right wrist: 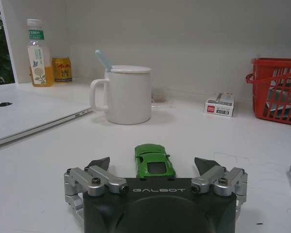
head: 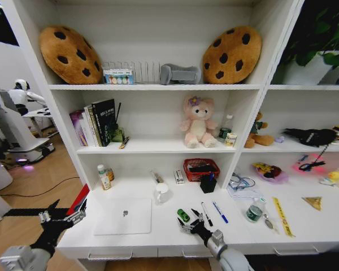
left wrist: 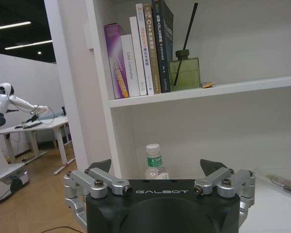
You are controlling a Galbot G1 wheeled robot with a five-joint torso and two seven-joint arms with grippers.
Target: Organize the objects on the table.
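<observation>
Head view — one laptop, two pens.

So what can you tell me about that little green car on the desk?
The green toy car is a small, glossy model that looks like plastic or metal, with dark windows. It rests flat on its wheels on the white desk, right of the laptop. The right gripper sits just behind it, open, fingers either side, not touching it.

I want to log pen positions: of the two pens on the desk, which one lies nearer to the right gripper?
The black pen; the blue pen lies beyond it from the right gripper.
</observation>
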